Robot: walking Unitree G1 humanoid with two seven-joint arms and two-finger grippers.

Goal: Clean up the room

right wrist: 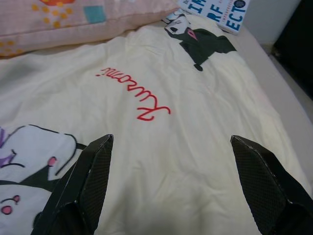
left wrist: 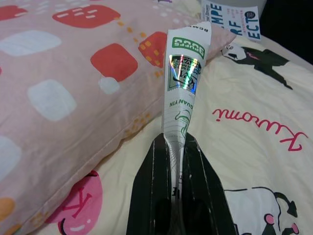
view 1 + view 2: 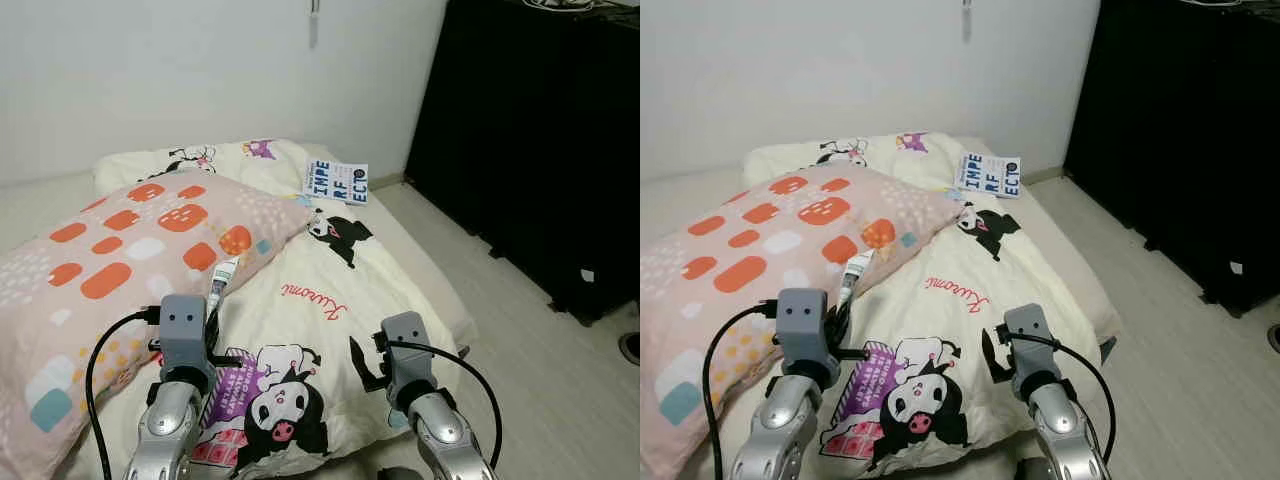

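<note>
Your left gripper pinches a flattened white tube with green print and a holographic patch. Its two black fingers are pressed together on the tube's near end. The tube's long axis runs along the fingers, and its free end points away from you, toward the far wall, raised above the cream cartoon-print quilt. The tube hangs just beside the right edge of the pink pillow with orange and white blocks; you cannot tell whether it touches the pillow.

Your right gripper hovers over the quilt near the red lettering, fingers spread wide with nothing between them.

Farther off, a blue-and-white book lies on the far part of the bed, close to its right edge. The mattress edge falls to a pale floor on the right, an open strip running between the bed and a tall black cabinet. A white wall closes the far side.
</note>
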